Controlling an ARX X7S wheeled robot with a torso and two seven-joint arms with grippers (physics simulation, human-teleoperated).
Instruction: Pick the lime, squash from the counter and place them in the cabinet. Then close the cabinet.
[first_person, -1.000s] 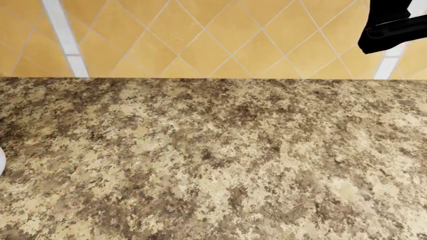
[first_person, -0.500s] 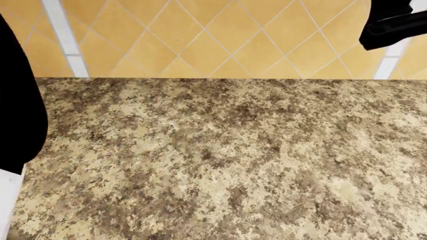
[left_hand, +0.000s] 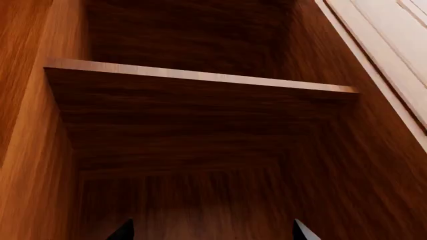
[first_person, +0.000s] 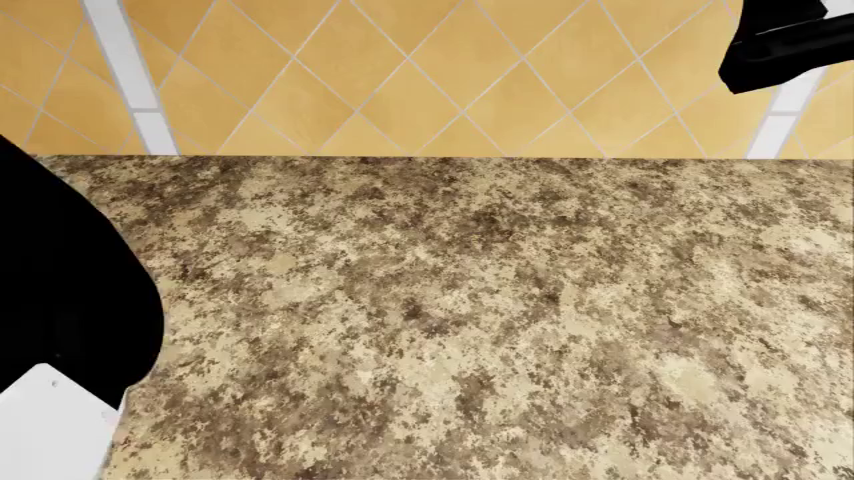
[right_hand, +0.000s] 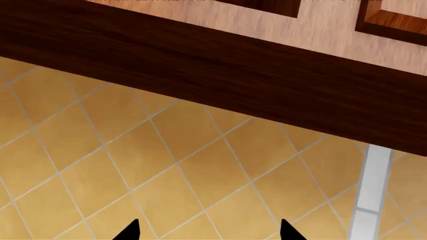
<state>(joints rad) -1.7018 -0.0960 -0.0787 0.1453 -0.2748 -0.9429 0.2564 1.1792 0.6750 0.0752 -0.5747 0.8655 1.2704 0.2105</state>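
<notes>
No lime and no squash show in any view. The speckled counter (first_person: 467, 310) fills the head view and nothing lies on the part I see. My left gripper (left_hand: 210, 232) points into the open wooden cabinet (left_hand: 40, 150), below its shelf (left_hand: 200, 80). Its fingertips (left_hand: 123, 231) stand wide apart with nothing between them. My right gripper (right_hand: 208, 231) is open too and holds nothing. It faces the yellow tiled wall (right_hand: 133, 165) under the cabinet's dark bottom edge (right_hand: 233, 75).
A pale cabinet door (left_hand: 393, 50) stands beside the opening in the left wrist view. My left arm (first_person: 67, 290) covers the counter's left side in the head view, and my right arm (first_person: 787, 45) hangs at the upper right. The tiled wall (first_person: 400, 80) backs the counter.
My left arm has come into the head view from the left and now covers more of the counter. The right arm has barely shifted.
</notes>
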